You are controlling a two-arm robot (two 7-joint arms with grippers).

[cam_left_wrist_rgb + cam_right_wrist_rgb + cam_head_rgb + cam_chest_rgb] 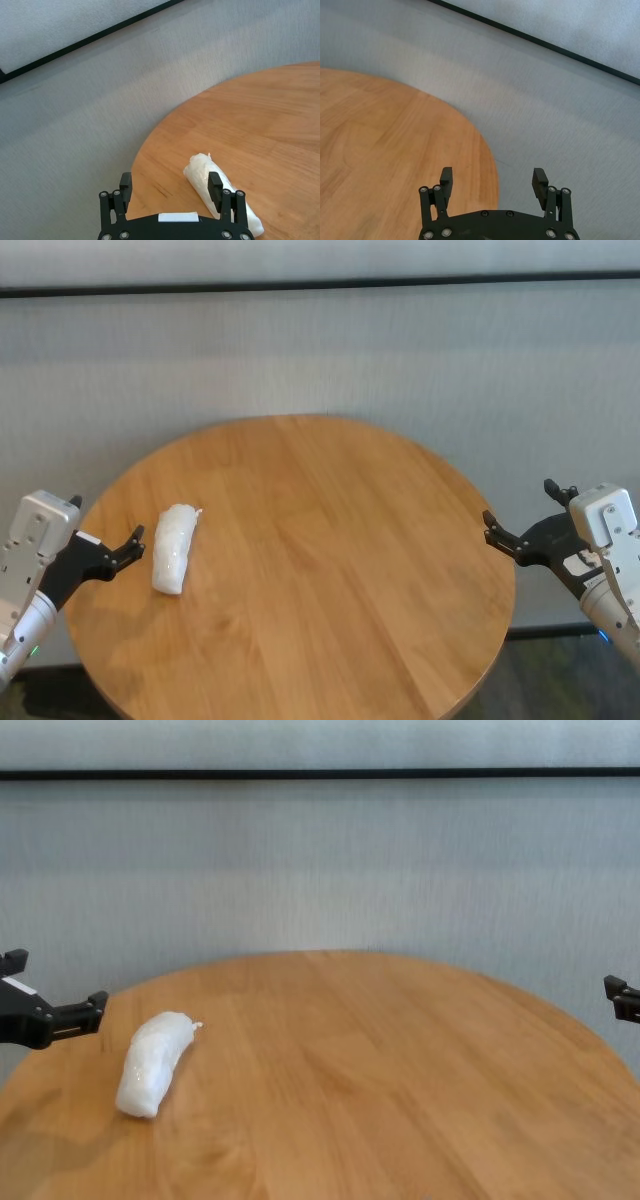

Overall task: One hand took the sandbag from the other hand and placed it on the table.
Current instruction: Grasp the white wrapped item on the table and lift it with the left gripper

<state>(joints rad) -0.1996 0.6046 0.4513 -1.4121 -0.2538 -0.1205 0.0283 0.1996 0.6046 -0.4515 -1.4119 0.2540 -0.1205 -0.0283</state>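
Note:
The sandbag [175, 548] is a white lumpy pouch lying on the left side of the round wooden table [340, 540]. It also shows in the chest view [155, 1062] and the left wrist view [200, 172]. My left gripper [105, 520], on the arm with the green light, is open and empty just left of the sandbag, at the table's left edge, not touching it. My right gripper [520, 503], on the arm with the blue light, is open and empty beyond the table's right edge. In the right wrist view my right gripper [493, 176] holds nothing over the table rim [485, 150].
A grey wall [320, 350] with a dark horizontal strip stands behind the table. The tabletop [400, 1070] bears nothing but the sandbag. Only a fingertip of the right gripper [618, 992] shows in the chest view.

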